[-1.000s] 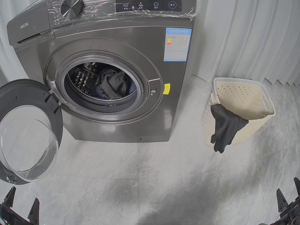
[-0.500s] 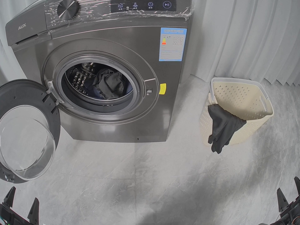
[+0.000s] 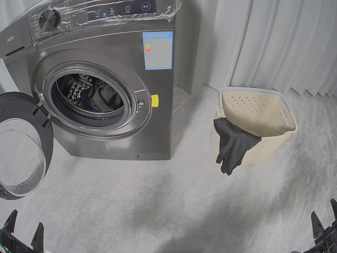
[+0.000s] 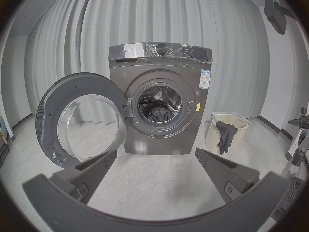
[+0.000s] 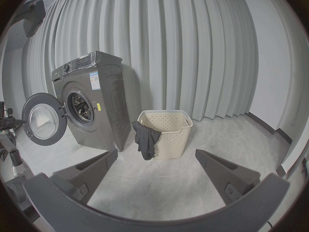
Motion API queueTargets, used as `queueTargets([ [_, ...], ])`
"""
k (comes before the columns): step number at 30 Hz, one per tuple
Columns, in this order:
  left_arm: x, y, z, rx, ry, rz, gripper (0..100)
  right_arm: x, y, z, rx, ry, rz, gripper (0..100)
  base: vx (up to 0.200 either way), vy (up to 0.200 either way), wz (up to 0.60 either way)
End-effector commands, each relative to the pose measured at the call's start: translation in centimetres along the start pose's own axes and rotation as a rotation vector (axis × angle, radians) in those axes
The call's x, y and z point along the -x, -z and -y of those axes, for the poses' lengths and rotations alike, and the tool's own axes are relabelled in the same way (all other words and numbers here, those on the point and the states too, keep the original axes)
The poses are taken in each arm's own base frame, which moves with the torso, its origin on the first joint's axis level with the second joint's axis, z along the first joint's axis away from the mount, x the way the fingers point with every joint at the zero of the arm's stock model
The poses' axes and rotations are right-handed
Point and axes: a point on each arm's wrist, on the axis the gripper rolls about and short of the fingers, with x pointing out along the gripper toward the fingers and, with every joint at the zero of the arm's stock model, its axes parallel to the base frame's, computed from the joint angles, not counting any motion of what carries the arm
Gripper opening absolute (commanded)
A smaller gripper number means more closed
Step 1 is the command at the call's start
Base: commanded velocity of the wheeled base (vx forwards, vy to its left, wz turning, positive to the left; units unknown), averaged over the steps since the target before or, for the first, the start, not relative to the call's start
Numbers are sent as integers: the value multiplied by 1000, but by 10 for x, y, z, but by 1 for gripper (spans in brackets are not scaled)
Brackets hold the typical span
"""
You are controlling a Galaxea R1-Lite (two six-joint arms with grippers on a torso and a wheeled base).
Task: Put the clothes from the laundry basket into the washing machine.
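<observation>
Firstly, head view. Noted at far left: washing machine (image 3: 158, 123), door (image 3: 14, 104) swung wide open toward the left, dark clothes (image 3: 103, 97) lying in the drum. Noted at far right: laundry basket (image 3: 266, 116) on the floor, well apart from the machine, one dark garment (image 3: 233, 146) draped over its near-left rim (hanging down outside the wall). Low at the near corners: left gripper (image 3: 25, 225) and right gripper (image 3: 323, 212), prongs spread, holding nothing.

Left wrist view: fingers (image 4: 96, 165) released, facing the open drum straight on; basket right of the machine.

Right wrist view: fingers (image 5: 225, 171) likewise parted and empty, facing basket and draped garment; machine farther left.
</observation>
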Motion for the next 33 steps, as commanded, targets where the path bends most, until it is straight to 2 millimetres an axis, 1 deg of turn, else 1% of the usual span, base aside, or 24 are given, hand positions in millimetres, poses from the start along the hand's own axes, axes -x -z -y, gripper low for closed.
queueTargets([
  [1, -1, 5, 0, 0, 0, -11, 100, -1, 5, 0, -1, -1, -10, 100, 0, -200, 0],
  [9, -1, 5, 0, 3, -1, -11, 100, -1, 5, 0, -1, -1, -10, 100, 0, -200, 0],
  [15, -1, 5, 0, 3, -1, -11, 100, -1, 5, 0, -1, 1, -10, 100, 0, 0, 0],
  [24, -1, 5, 0, 3, -1, -11, 100, -1, 5, 0, 1, -1, -10, 100, 0, -200, 0],
  [33, -1, 5, 0, 3, -1, -11, 100, -1, 5, 0, 1, 1, -10, 100, 0, 0, 0],
])
